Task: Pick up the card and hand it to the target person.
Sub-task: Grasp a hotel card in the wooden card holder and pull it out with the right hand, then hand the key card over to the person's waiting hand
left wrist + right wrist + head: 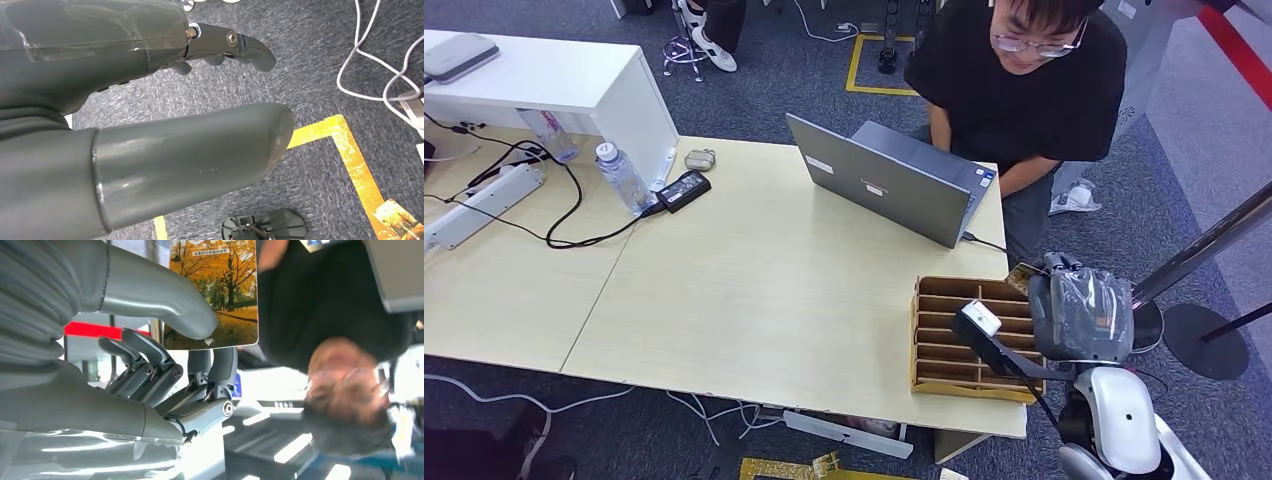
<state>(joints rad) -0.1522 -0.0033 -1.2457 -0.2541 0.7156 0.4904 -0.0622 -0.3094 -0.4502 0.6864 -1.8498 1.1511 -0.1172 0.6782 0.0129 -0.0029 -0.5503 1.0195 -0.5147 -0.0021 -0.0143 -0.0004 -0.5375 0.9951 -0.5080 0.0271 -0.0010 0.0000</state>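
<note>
Grey carpet (774,80) with yellow tape lines runs under two pale wooden tables (754,290) pushed edge to edge. On the far side sits one person (1024,90) in a black shirt, leaning toward one open grey laptop (889,185). At the near right corner of the table stands one brown slotted rack (949,335). Further left lie two water bottles (621,177), one black power brick (684,189), one white power strip (479,205) and black cables (564,215). A white cabinet (554,80) sits at the back left.

In the head view the right hand (1079,310), under a clear plastic wrap, is raised just right of the rack, near the person. The right wrist view shows it pinching one card (215,295), printed with orange autumn trees, between the thumb and the darker fingers (222,370); the card stands out past the thumb toward the person's chest. A sliver of the card (1022,276) also shows at the hand's edge in the head view.

The left hand (150,100) hangs over the carpet, its thumb and fingers apart and holding nothing. On the floor near it lie white cables (370,60) and one more autumn-print card (400,217) beside the tape.
</note>
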